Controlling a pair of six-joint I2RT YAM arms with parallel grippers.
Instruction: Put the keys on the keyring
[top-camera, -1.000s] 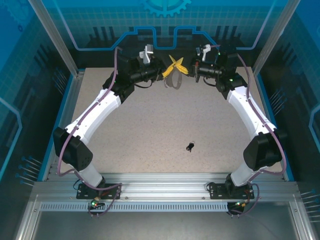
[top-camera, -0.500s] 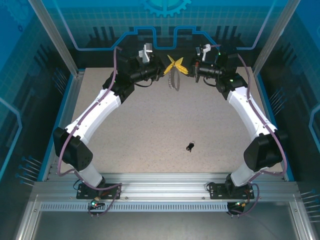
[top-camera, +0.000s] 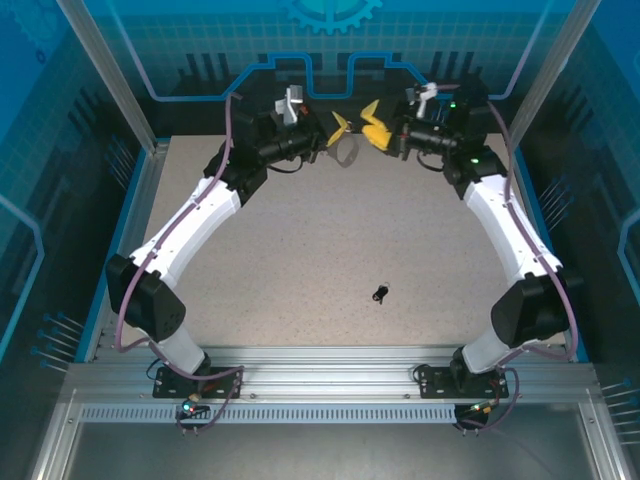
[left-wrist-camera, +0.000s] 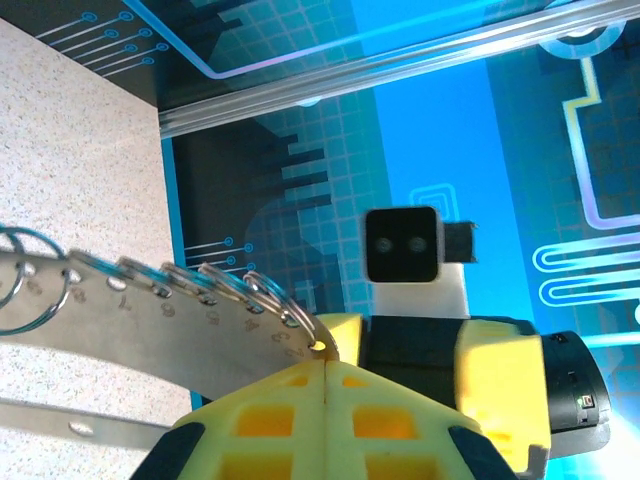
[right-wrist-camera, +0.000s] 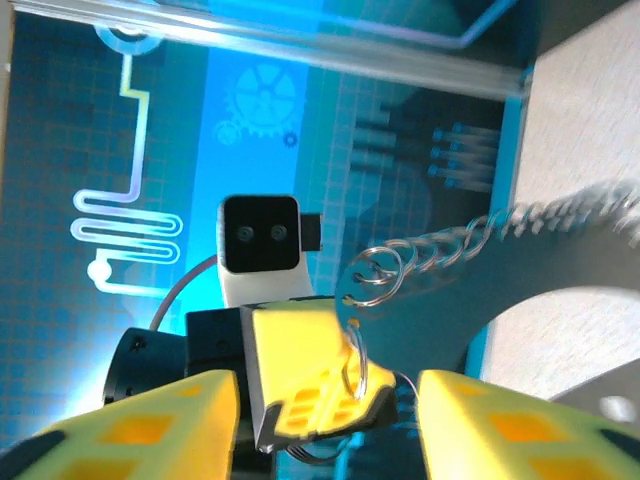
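Top external view has the left pincer (top-camera: 338, 126) pressed together on the flat grey-blue oval keyring (top-camera: 346, 152), held up at the far edge of the speckled desk (top-camera: 300, 250). The right pincer (top-camera: 374, 130) stands spread just beside it, gripping nothing. The tiny black keys (top-camera: 380, 293) lie well apart, nearer the front. Held by a single pinch, the loop could swivel or slip, and its silvery rings (left-wrist-camera: 200, 285) could snag a finger.

Looks like a robotics lab cell. Centred on a speckled table (top-camera: 320, 250), walled behind and on both sides of it by blue panels (top-camera: 200, 45) printed with a gear (top-camera: 330, 10) and circuit traces. Framed in aluminium posts (top-camera: 110, 75), with a slotted rail (top-camera: 330, 370) at its near edge carrying the left arm (top-camera: 190, 225) and right arm (top-camera: 505, 220).
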